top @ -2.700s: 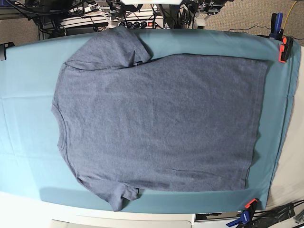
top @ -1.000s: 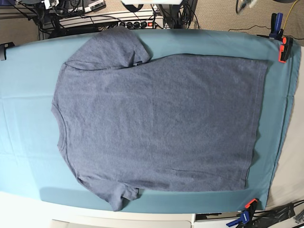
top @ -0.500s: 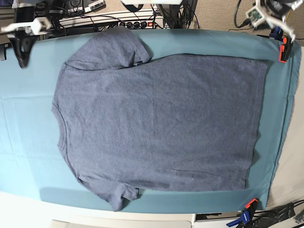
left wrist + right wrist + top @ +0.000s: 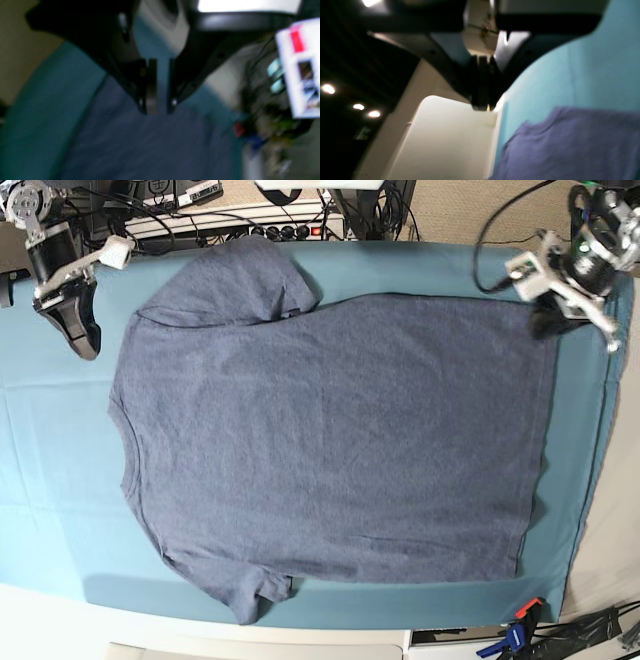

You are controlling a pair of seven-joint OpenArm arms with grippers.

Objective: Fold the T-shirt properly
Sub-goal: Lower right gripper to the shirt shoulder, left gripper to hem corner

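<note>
No writing can be read. The left claw (image 4: 160, 87) hangs slightly open above the T-shirt's (image 4: 330, 440) far right corner; the right claw (image 4: 483, 85) is closed, left of the shirt's far left edge. The shirt lies spread on the teal cloth (image 4: 50, 450). Both wrist views are blurred, and both arms are cut off.

Teal cloth (image 4: 50, 470) over the table, red-and-blue clamp (image 4: 516, 635) at its lower right corner, black cables (image 4: 385, 215) behind.
</note>
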